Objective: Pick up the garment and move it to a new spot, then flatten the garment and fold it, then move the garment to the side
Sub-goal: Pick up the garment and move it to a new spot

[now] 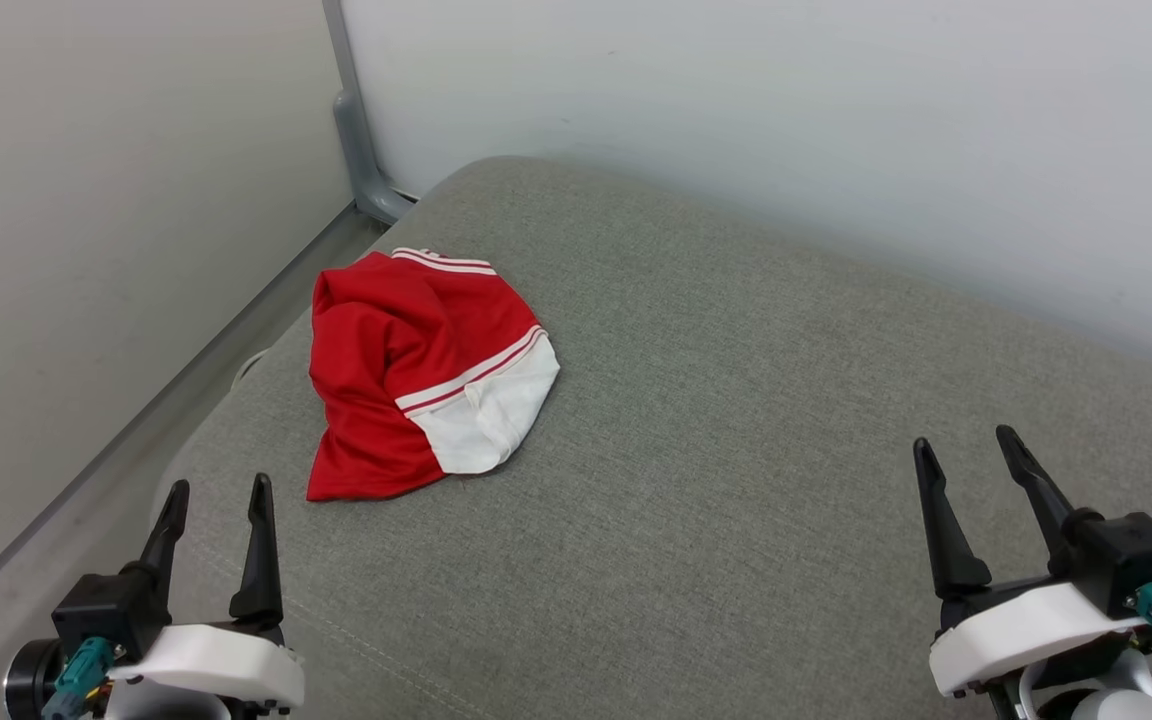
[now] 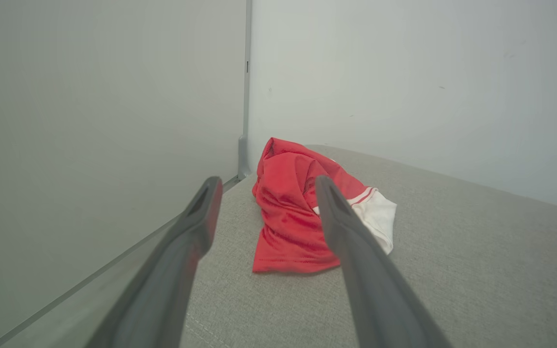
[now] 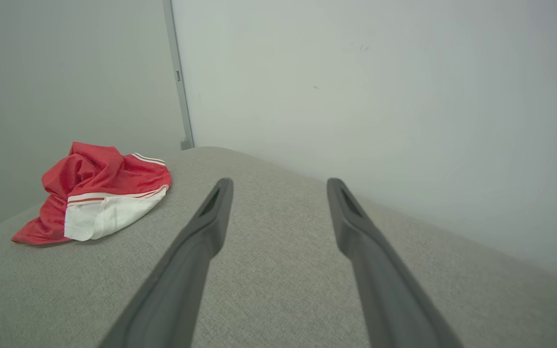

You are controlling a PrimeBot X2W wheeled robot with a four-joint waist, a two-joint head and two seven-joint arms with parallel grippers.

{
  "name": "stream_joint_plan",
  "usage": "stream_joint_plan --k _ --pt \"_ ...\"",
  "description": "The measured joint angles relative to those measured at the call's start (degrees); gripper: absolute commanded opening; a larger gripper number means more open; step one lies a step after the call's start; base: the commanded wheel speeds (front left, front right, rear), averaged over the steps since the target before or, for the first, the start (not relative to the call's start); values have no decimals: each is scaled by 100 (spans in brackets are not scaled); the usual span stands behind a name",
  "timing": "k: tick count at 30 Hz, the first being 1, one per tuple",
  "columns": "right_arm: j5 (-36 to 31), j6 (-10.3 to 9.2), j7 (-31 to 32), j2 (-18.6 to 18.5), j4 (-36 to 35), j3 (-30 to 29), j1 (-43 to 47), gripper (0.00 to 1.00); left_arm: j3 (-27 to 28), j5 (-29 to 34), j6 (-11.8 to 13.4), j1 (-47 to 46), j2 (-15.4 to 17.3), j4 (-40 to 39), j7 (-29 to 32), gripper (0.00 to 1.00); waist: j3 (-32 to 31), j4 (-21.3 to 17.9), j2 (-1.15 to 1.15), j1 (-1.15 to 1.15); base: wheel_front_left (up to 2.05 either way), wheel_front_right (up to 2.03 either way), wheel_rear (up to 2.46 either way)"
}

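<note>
Your jaws on both arms stand spread, holding nothing. The garment [image 1: 426, 375] lies crumpled at eleven o'clock on the grey cushion [image 1: 736, 450]; pickup, flattening and folding all look undone.

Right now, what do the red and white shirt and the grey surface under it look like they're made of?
The garment: probably a thin synthetic jersey knit, faintly glossy; it slumps in soft creases with a light sheen. The cushion: grey woven upholstery cloth, matte, going by its flecked weave and a stitched seam near the front.
</note>
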Motion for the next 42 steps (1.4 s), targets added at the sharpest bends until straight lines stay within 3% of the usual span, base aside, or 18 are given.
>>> stream_joint_plan --k 9,16,33,42 --pt "-101 1 85 0 -153 23 -206 100 -138 -314 -7 -759 335 532 81 100 194 -107 0 0 0 0 0" --pt "-264 0 245 1 -426 24 -459 100 -401 -959 -7 -1853 939 1043 747 100 582 -357 0 0 0 0 0" --pt "-587 0 421 1 -938 -33 -1081 100 -1688 -3111 -8 -3807 2832 2361 3284 100 1994 -1279 0 1 0 0 0" --pt "-497 0 302 1 -843 14 -1278 100 -2381 -3941 -8 -4186 3225 2962 4734 100 2598 -1725 0 1 0 0 0"
